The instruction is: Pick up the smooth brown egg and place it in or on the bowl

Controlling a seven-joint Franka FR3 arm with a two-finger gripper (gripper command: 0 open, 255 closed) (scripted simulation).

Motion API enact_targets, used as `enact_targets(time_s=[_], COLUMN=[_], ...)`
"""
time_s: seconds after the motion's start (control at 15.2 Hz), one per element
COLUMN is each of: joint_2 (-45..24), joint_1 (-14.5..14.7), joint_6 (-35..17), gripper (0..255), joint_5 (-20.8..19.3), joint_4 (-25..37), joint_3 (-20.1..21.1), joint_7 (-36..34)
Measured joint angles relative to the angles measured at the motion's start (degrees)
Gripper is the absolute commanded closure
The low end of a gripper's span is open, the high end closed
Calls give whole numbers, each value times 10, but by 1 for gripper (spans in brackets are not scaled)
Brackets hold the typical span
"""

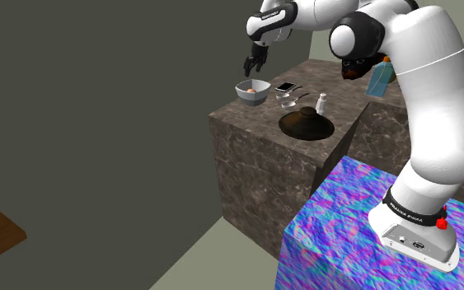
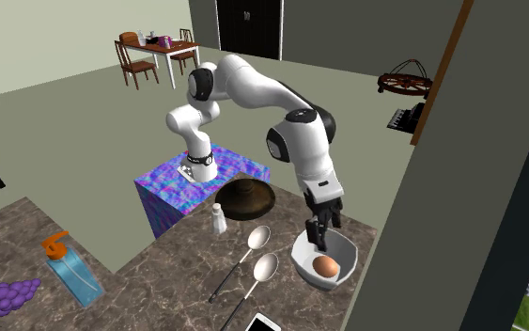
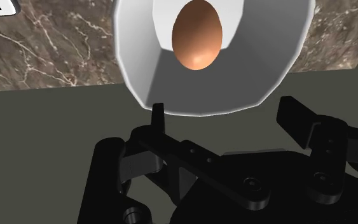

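Observation:
The smooth brown egg [image 3: 197, 35] lies inside the white bowl [image 3: 139, 70], free of the fingers. The bowl [image 2: 300, 256] stands near the corner of the dark marble counter, with the egg [image 2: 325, 267] resting on its bottom. My black gripper [image 2: 320, 233] hangs just above the bowl's rim, on the side toward the arm. It is open, its fingers [image 3: 158, 118] well apart with nothing between them. In the shoulder view the gripper [image 1: 255, 63] is a little above the bowl [image 1: 250, 96], and the egg [image 1: 255, 85] shows as an orange spot.
Beside the bowl lie two spoons [image 2: 257, 240] and a phone [image 1: 285, 86]. A dark brown lidded dish [image 1: 306, 124], a small white shaker [image 1: 321, 103], a blue spray bottle [image 2: 70, 273] and grapes [image 2: 8, 296] share the counter. The counter edge runs close to the bowl.

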State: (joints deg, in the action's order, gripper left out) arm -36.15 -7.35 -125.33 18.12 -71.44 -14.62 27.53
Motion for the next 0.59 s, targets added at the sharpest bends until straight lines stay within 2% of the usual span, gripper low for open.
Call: enact_targets(time_s=[0.2,0.59], joint_2=[22,32], joint_1=[0,2], joint_6=[23,26], gripper=[0,0], joint_5=[-5,-7], joint_4=[2,-6], joint_3=[-4,-5], joint_7=[-2,-3])
